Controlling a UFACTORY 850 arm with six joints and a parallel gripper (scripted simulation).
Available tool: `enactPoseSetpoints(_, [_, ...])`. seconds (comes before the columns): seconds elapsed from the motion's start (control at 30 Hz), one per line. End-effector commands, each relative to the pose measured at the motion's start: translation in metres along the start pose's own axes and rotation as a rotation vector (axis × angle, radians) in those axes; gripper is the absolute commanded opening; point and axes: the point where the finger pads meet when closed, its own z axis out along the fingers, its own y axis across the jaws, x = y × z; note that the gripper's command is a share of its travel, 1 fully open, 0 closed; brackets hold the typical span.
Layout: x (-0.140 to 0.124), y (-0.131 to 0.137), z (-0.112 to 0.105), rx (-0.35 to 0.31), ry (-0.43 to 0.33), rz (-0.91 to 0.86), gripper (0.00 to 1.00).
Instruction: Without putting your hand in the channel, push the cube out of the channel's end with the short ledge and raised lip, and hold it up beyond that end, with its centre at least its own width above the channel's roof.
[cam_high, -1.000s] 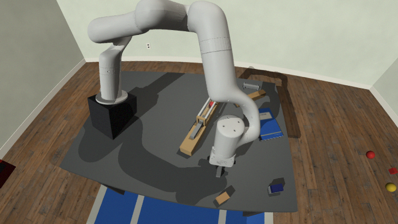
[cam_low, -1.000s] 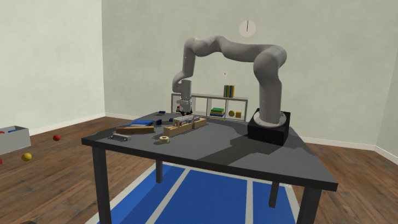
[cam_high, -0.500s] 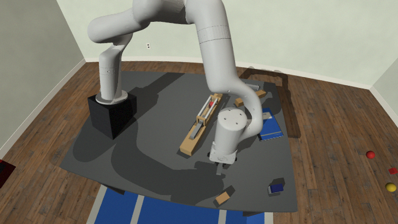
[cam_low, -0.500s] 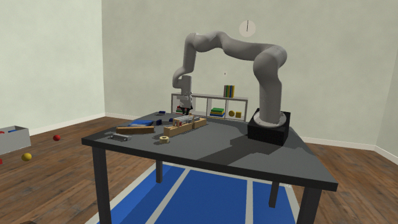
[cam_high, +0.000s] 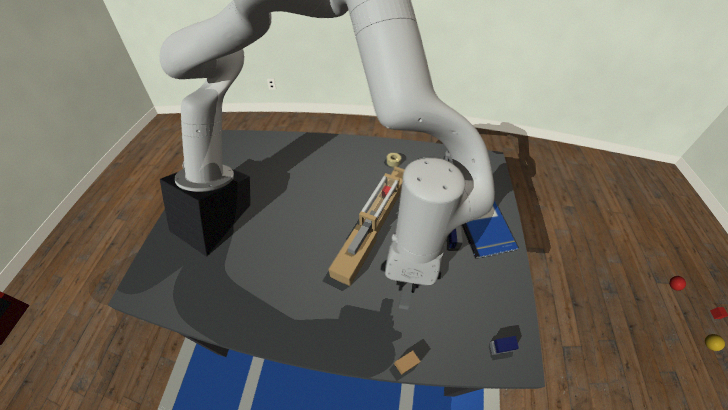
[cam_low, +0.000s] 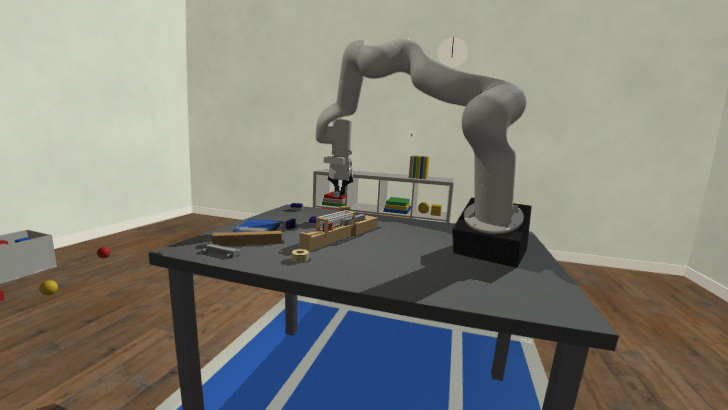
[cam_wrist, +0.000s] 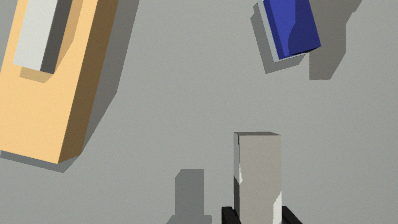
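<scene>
While the red cube (cam_high: 386, 189) is sitting inside the wooden channel (cam_high: 364, 229) mid-table, looking light, rigid and best gripped on flat sides, the gripper (cam_wrist: 259, 216) is clamping a stiff grey stick (cam_wrist: 257, 175).
</scene>
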Motion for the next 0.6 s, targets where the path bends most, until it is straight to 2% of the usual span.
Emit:
enactPoseSetpoints(0.0, [0.000,0.001,-0.002,-0.003,-0.001,-0.001,0.00])
enactPoseSetpoints(0.13, [0.000,0.001,-0.002,-0.003,-0.001,0.000,0.00])
enactPoseSetpoints(0.2, [0.002,-0.010,-0.002,-0.006,0.002,0.019,0.00])
enactPoseSetpoints(0.33, [0.015,-0.083,-0.002,-0.011,0.007,0.141,0.00])
enactPoseSetpoints(0.4, [0.021,-0.106,-0.002,-0.004,0.000,0.208,0.00])
enactPoseSetpoints(0.47, [0.021,-0.106,-0.002,-0.004,0.000,0.208,0.00])
enactPoseSetpoints(0.5, [0.030,-0.149,-0.002,0.000,-0.004,0.231,0.00])
enactPoseSetpoints(0.57, [0.035,-0.167,-0.003,0.004,-0.008,0.253,0.00])
